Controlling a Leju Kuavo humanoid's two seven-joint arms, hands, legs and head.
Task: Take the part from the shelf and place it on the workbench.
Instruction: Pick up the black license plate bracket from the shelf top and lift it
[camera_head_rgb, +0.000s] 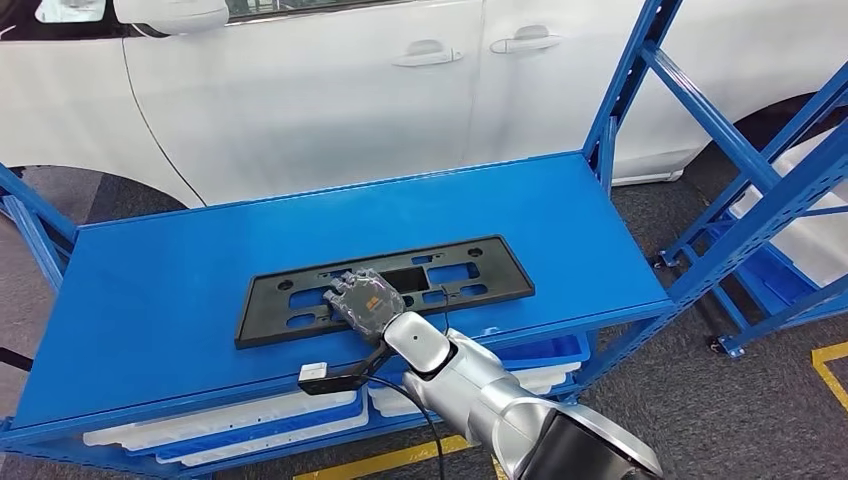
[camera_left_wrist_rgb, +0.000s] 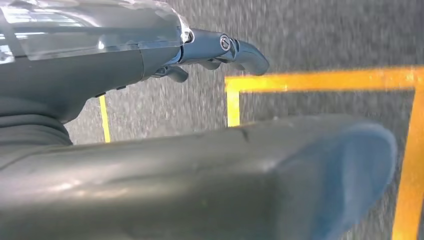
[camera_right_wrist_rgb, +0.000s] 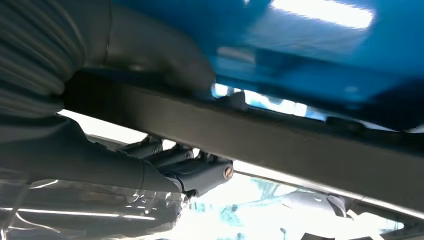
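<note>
head view: the part (camera_head_rgb: 385, 287) was a long, flat black plastic frame with rectangular cut-outs and small holes, held just above the blue shelf (camera_head_rgb: 200, 270), roughly centred and slightly skewed to the front edge. the right hand (camera_head_rgb: 365, 300) held the near long edge of the part, about mid-length. in the right wrist view the thumb lay on one face of the dark bar (camera_right_wrist_rgb: 300, 145) and the fingers (camera_right_wrist_rgb: 195, 172) curled under the other, so the right hand was grasping the part. the shelf top was a smooth blue metal sheet carried on blue uprights; a lower tier held white and blue trays (camera_head_rgb: 260, 420). behind the shelf stood a white car (camera_head_rgb: 350, 80), doors and handles visible. the floor was grey carpet with yellow tape lines (camera_head_rgb: 830, 365). a second blue rack (camera_head_rgb: 780, 230) stood to the right. left wrist view: the left hand (camera_left_wrist_rgb: 150, 60) hung over the grey floor, fingers loosely extended, holding nothing.
</note>
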